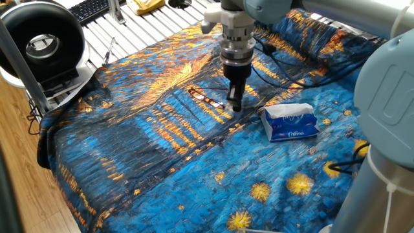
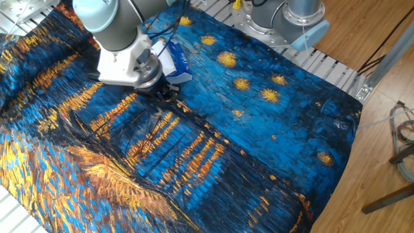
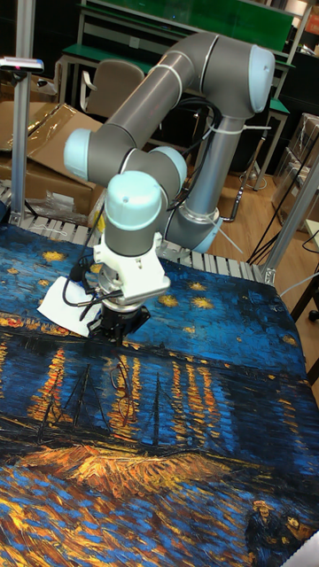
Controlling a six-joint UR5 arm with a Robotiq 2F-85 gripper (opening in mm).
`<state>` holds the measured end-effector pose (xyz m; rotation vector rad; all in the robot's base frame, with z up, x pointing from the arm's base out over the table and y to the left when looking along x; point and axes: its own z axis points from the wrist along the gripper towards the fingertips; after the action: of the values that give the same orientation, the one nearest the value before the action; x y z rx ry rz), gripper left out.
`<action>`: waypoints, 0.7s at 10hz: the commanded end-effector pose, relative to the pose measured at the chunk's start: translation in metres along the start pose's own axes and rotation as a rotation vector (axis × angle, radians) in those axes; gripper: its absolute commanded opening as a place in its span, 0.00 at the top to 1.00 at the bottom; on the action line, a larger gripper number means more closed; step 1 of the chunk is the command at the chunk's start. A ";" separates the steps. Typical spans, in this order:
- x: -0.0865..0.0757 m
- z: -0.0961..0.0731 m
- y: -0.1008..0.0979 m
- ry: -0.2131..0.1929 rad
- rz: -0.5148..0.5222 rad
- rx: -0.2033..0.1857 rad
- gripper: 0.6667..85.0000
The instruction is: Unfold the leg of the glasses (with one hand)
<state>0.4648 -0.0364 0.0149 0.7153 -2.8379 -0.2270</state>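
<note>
We are viewing a robotics lab: aluminium framing [image 3: 292, 208], green-edged workbenches [image 3: 168, 40], a keyboard [image 1: 89, 9], trailing cables [image 1: 294, 65] and a painted cloth [image 2: 213, 129] covering the slatted table [image 2: 323, 68].
</note>
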 end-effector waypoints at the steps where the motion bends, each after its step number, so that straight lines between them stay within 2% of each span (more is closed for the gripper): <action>1: 0.012 0.015 0.018 0.011 0.027 -0.077 1.00; 2: 0.019 0.017 0.020 0.038 0.020 -0.085 1.00; 3: 0.024 0.019 0.027 0.062 0.016 -0.115 1.00; 4: 0.025 0.021 0.029 0.067 0.005 -0.128 1.00; 7: 0.029 0.024 0.030 0.093 -0.005 -0.134 1.00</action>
<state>0.4271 -0.0257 0.0032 0.6885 -2.7308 -0.3388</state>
